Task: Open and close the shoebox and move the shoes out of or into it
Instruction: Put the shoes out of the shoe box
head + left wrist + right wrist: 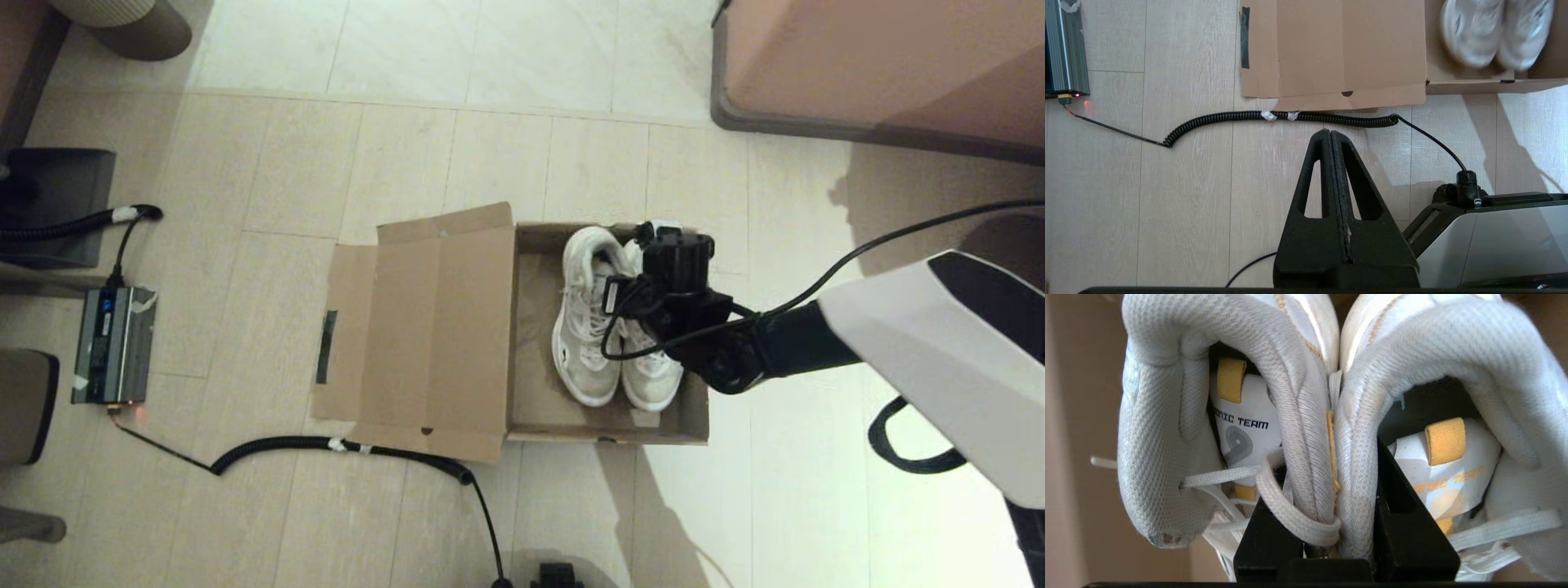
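Jaws of the right gripper (1331, 522) are clamped on the two inner collar walls of the shoes (608, 327), one finger inside each shoe opening, pinching the pair together. Seen from the head camera at centre frame, the gripper body hides part of the right shoe's heel end and middle; the left shoe shows almost whole. The shoes sit in the right half of the shoebox (531, 327), toes toward the lower edge of the frame. The lid (424, 335) lies folded flat on the floor to the left, with a black tape strip on its outer flap. Jaws of the left gripper (1336, 163) are pressed together, empty, above the floor near a coiled cable (1290, 118). A grey power unit (110, 343) at far left is partly cut off.
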Controlling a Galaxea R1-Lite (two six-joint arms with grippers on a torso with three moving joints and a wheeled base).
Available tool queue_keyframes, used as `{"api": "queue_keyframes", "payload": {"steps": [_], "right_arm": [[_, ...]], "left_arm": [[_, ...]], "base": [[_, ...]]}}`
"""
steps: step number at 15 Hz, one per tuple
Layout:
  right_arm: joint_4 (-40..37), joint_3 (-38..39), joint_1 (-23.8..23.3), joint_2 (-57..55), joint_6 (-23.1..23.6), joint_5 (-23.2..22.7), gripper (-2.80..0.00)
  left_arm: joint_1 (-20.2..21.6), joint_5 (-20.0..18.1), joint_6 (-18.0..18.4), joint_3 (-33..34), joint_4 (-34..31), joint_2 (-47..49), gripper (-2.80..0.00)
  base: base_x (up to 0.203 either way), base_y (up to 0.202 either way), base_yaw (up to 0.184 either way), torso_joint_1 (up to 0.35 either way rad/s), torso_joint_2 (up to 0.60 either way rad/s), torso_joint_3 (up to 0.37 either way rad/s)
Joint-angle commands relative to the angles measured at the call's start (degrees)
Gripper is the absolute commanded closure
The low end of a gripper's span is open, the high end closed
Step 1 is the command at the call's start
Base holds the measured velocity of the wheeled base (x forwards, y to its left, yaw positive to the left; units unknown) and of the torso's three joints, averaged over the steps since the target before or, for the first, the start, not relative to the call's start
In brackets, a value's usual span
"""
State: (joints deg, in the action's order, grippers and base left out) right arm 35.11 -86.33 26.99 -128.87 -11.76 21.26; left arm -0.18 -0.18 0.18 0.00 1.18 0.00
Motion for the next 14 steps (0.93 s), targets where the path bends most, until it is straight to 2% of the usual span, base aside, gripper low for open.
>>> {"api": "queue_keyframes", "payload": {"steps": [1, 5, 8, 12, 14], "right_arm": [[-0.7, 0.1, 0.7, 6.7, -0.1, 0.3, 0.0], [-6.0, 0.9, 2.4, 15.3, -0.1, 1.1, 0.0], [-12.3, -0.4, 1.8, 21.5, 0.2, 1.2, 0.0], [-19.0, -3.2, -3.0, 29.4, 0.4, 0.5, 0.0], [-23.1, -3.4, -7.8, 33.4, 0.4, -2.2, 0.0]], "left_arm": [[0.0, 0.0, 0.0, 0.4, 0.0, 0.1, 0.0], [0.0, 0.0, 0.0, 0.4, 0.0, 0.0, 0.0], [0.0, 0.0, 0.0, 0.4, 0.0, 0.1, 0.0], [0.0, 0.0, 0.0, 0.4, 0.0, 0.1, 0.0], [0.0, 0.0, 0.0, 0.4, 0.0, 0.1, 0.0]], "base": [[0.0, 0.0, 0.0, 0.0, 0.0, 0.0], [0.0, 0.0, 0.0, 0.0, 0.0, 0.0], [0.0, 0.0, 0.0, 0.0, 0.0, 0.0], [0.0, 0.0, 0.0, 0.0, 0.0, 0.0], [0.0, 0.0, 0.0, 0.0, 0.0, 0.0]]}}
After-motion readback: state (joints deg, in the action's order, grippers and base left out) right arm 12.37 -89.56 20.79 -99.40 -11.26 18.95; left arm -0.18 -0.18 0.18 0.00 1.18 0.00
